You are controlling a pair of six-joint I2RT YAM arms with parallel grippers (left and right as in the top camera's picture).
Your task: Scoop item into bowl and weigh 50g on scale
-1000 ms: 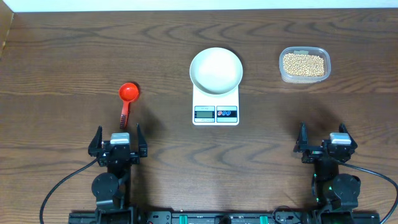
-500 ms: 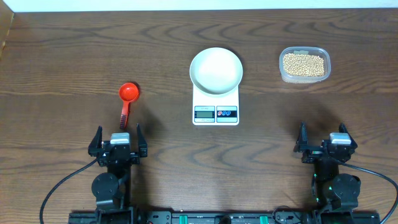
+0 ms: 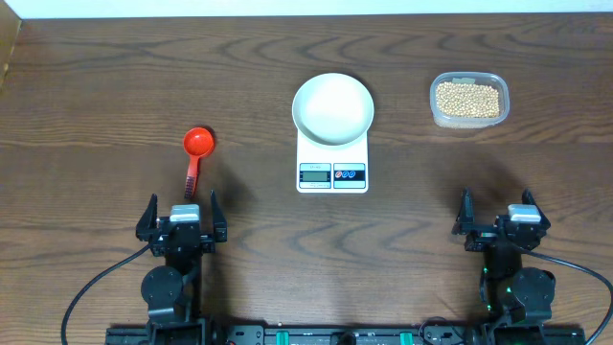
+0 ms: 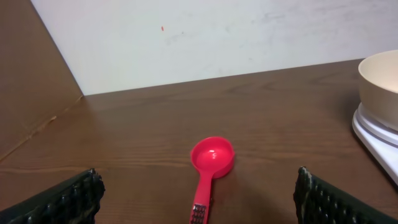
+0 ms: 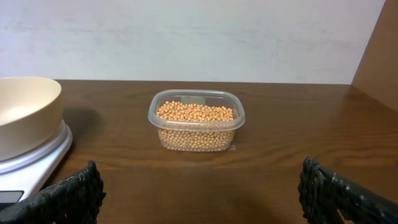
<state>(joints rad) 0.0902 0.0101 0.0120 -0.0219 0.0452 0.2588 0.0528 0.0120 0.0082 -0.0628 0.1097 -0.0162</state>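
Nothing has moved since the earlier frames: both arms sit parked at the near edge of the dark wood-grain table point(image 3: 96, 86). The left gripper point(image 3: 182, 199) and the right gripper point(image 3: 498, 198) have their jaws spread wide and hold nothing. The small round pale-tan beans point(image 3: 467, 99) all lie in the clear rounded-rectangular plastic tub point(image 3: 468, 123) at the far right, well apart from the round plain white bowl point(image 3: 332, 108). That bowl stands empty on the small white rectangular digital kitchen scale point(image 3: 331, 163). The red plastic scoop point(image 3: 197, 144) lies flat just ahead of the left gripper, handle toward it. Its handle is thin and low, so a pinch could slip or skid it along the smooth wood. The beans are hard, smooth and round, so a tilted scoop would likely spill them and they would roll. The tub looks light and may slide when dug into unless braced. The bowl overhangs the scale's far edge, so a bump could shift it and upset the reading, which is too small to make out here.
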